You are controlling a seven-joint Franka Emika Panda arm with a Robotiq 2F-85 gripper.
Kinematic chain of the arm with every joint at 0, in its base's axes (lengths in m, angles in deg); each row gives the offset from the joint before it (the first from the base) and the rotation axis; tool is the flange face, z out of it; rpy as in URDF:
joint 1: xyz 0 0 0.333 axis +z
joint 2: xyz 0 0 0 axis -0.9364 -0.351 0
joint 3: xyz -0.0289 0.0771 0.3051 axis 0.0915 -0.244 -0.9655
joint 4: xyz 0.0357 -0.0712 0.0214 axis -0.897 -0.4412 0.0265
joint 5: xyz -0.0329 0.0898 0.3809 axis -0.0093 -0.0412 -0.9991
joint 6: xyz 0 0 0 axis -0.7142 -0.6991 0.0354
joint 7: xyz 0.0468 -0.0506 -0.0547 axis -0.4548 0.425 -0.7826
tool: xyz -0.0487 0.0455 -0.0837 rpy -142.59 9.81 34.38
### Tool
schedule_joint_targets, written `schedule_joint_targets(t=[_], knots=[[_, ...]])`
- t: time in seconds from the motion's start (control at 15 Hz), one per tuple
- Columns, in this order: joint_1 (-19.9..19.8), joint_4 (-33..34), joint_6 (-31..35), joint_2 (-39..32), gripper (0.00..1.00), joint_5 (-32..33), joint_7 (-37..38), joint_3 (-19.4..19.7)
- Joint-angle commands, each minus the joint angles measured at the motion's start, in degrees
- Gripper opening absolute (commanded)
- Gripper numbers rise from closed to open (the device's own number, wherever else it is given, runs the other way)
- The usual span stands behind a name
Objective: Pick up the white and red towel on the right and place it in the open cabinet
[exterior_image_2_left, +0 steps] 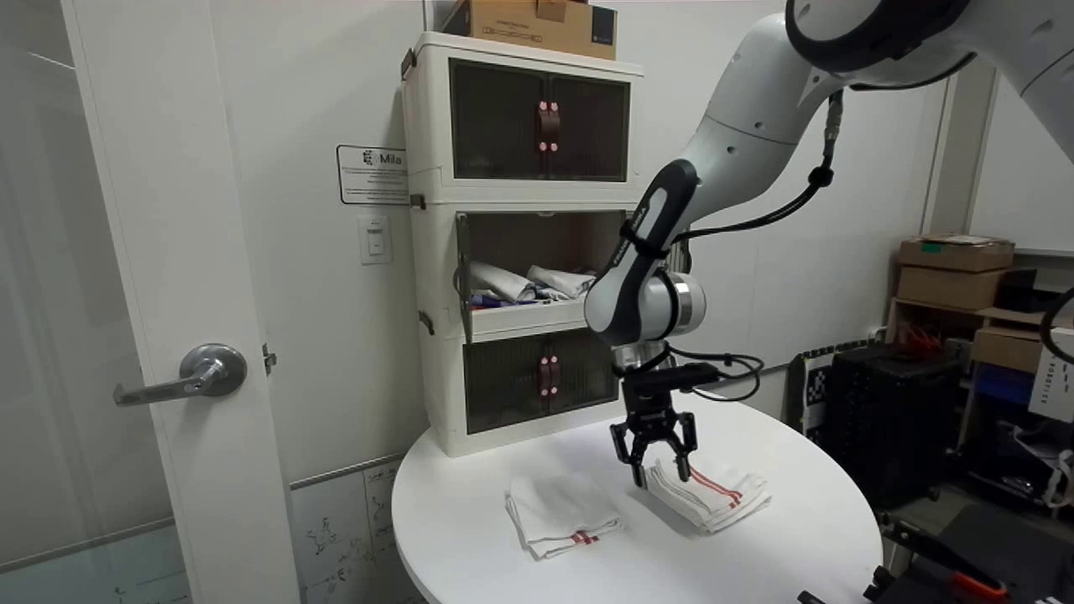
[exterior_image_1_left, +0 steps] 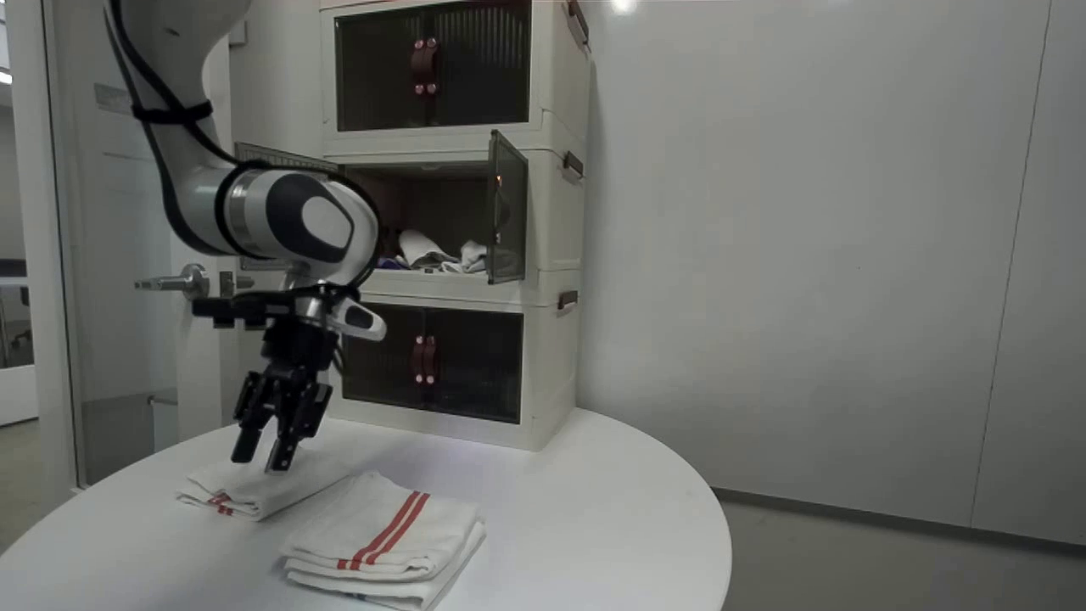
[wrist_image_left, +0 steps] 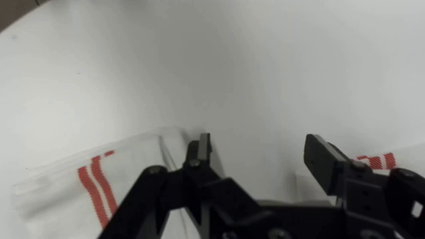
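Observation:
The white and red towel lies folded on the round white table, with parallel red stripes. It also shows in an exterior view and at the lower left of the wrist view. My gripper is open and points down, low over the table. In an exterior view the gripper is at the striped towel's left side, between the two cloths. In the wrist view the open jaws have bare table between them and hold nothing. The open cabinet is the middle unit, also visible in an exterior view.
A smaller white cloth with a small red mark lies beside the striped towel. Rolled white cloths lie inside the open unit. Its tinted door sticks outward. The top and bottom units are shut. A door handle stands off to the side.

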Motion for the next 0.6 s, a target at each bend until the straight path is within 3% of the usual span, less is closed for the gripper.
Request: schedule_joint_targets(t=[0.0, 0.13, 0.27, 0.53], knots=[[-4.4, -3.6, -8.4, 5.6, 1.00, 3.9, -10.1, 0.8], [-6.0, -1.5, -13.3, 4.5, 1.00, 7.5, -14.8, 1.6], [-6.6, 2.1, -15.6, 1.6, 1.00, 9.5, -14.9, 2.1], [-6.7, 7.8, -11.9, -4.9, 1.00, 7.1, -12.2, 0.7]])
